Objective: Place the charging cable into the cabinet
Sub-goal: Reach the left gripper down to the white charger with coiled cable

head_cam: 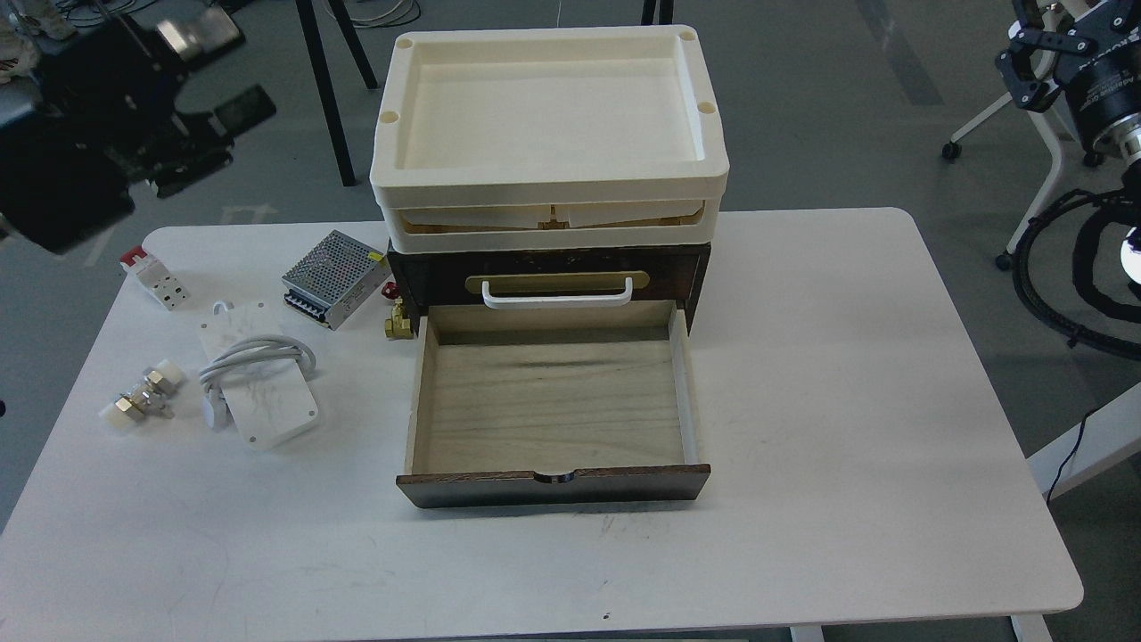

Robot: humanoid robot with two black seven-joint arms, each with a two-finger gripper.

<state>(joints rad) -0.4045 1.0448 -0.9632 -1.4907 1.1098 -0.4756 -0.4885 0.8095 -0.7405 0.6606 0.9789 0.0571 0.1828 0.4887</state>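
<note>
The charging cable (pixel 257 385) is white and looped around flat white plates. It lies on the white table (pixel 847 401), left of the cabinet. The cabinet (pixel 686 267) is dark brown with a white bar handle (pixel 556 294). Its lower drawer (pixel 553 406) is pulled out, and its pale wood inside holds nothing. My left gripper (pixel 209 76) is a dark motion blur high at the top left, far above the cable; its fingers cannot be told apart. My right gripper (pixel 1025 45) is high at the top right, off the table, with fingers spread and nothing held.
Two stacked cream trays (pixel 548 53) sit on the cabinet. Left of the cabinet lie a silver mesh box (pixel 334 276), a white block with a red end (pixel 153 276), brass fittings (pixel 143 397) and a brass piece (pixel 397 323). Black hoses (pixel 1061 276) hang at the right.
</note>
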